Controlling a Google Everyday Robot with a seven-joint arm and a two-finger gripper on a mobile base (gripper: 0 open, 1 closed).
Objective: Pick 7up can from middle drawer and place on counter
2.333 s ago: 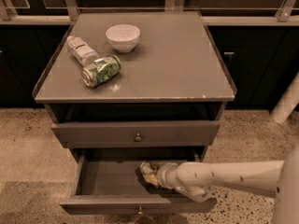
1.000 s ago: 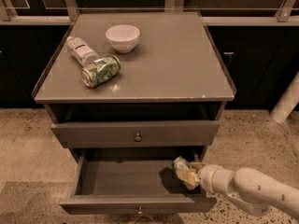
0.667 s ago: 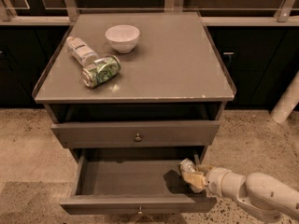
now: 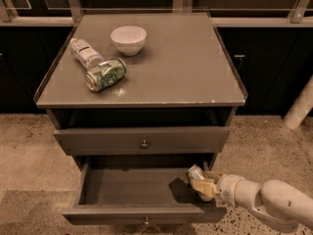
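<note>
7up can (image 4: 195, 172) clamped in gripper (image 4: 201, 182), at right end of open middle drawer (image 4: 122, 186).

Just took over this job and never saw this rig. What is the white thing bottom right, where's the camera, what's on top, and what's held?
The white tube is the robot's single arm. Its tip is the gripper, a two-finger clamp, at the right end of the open middle drawer. It appears closed on the small silver 7up can. The one camera looks down on the cabinet from the front. On the counter are a white bowl, a clear bottle on its side and a green can on its side. The drawer above is shut.
</note>
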